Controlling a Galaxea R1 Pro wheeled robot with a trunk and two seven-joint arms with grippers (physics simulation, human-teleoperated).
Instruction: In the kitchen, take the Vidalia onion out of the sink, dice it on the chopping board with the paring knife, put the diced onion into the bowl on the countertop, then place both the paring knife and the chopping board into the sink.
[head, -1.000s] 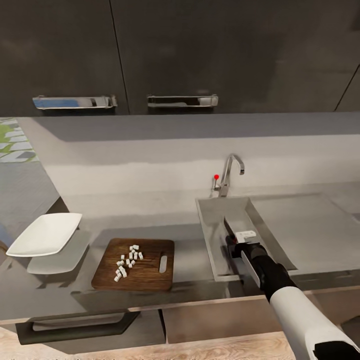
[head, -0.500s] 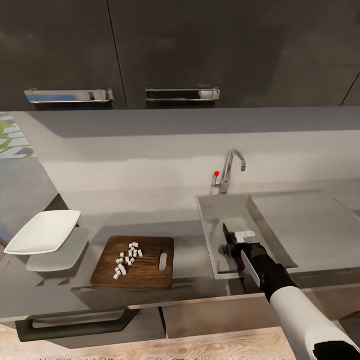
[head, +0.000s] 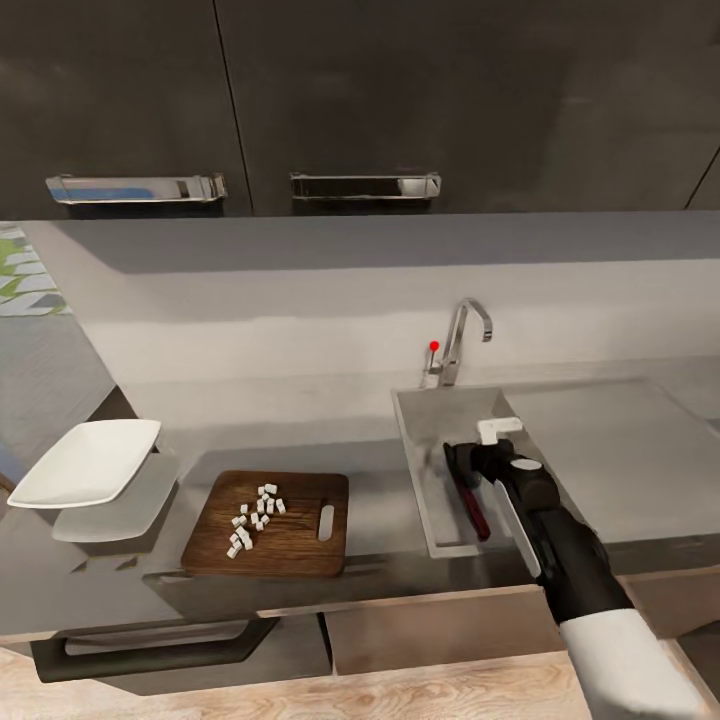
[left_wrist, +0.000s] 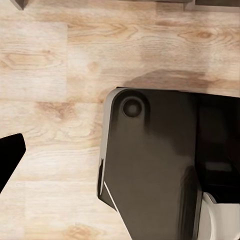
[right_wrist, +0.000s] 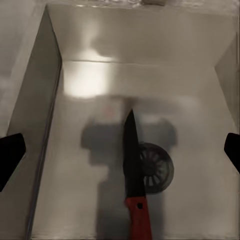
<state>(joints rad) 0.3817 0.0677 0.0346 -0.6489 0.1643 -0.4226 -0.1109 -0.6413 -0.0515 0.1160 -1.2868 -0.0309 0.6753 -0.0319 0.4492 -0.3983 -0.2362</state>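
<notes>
Paring knife (right_wrist: 134, 175) lies flat on the sink (head: 420, 470) floor, blade across the round drain (right_wrist: 157, 169), below and apart from the right gripper (head: 478, 452); that claw is released, fingers spread wide, gripping nothing; 0.5 s ago it held the knife lower in the basin, now it has lifted. Diced onion (head: 255, 515) sits on the chopping board (head: 290, 545); bowl (head: 88, 462) left of it on the countertop (head: 380, 500). Left claw's state: cannot tell.

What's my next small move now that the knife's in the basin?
Probably lift the right tool clear of the sink: its fingers are spread, and the paring knife lies free on the basin floor across the drain. Diced onion still sits on the chopping board.
</notes>
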